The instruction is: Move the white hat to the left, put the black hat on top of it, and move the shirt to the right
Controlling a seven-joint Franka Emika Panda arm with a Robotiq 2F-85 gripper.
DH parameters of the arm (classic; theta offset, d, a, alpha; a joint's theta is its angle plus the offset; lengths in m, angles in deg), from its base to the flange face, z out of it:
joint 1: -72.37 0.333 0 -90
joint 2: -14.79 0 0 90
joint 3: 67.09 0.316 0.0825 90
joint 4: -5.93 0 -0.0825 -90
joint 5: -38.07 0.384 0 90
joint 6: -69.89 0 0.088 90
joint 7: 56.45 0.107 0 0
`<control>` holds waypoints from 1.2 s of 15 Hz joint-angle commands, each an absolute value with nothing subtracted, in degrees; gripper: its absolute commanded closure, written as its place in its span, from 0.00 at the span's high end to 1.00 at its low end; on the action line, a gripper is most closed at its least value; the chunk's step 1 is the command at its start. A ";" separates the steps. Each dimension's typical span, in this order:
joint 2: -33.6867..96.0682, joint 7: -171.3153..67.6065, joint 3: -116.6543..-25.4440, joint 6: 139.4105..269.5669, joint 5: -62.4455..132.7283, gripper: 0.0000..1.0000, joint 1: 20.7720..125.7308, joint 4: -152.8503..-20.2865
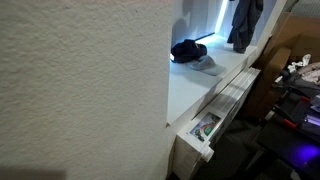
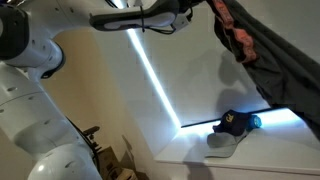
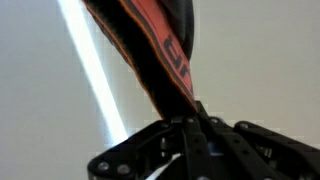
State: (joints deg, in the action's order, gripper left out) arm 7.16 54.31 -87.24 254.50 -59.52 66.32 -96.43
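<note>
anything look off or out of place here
The shirt isn't lying down: it hangs bunched in the air from the shut gripper. The black hat sits neatly on the white hat. A drawer below the counter stands open.

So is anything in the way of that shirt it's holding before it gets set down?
Nothing visible. The shirt hangs from the shut gripper, lifted above the white surface. The black hat sits on the white hat, off to one side, not touching the shirt.
</note>
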 commanded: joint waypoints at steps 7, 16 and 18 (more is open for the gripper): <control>15.52 30.06 -82.61 262.37 -24.46 0.04 64.06 -102.51; 27.94 40.60 -75.26 272.74 -23.22 0.01 60.59 -105.33; 25.86 38.89 -75.70 268.76 -22.10 0.04 62.55 -107.26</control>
State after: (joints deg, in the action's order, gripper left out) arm 25.96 39.14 -75.46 268.73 -22.27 62.37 -107.20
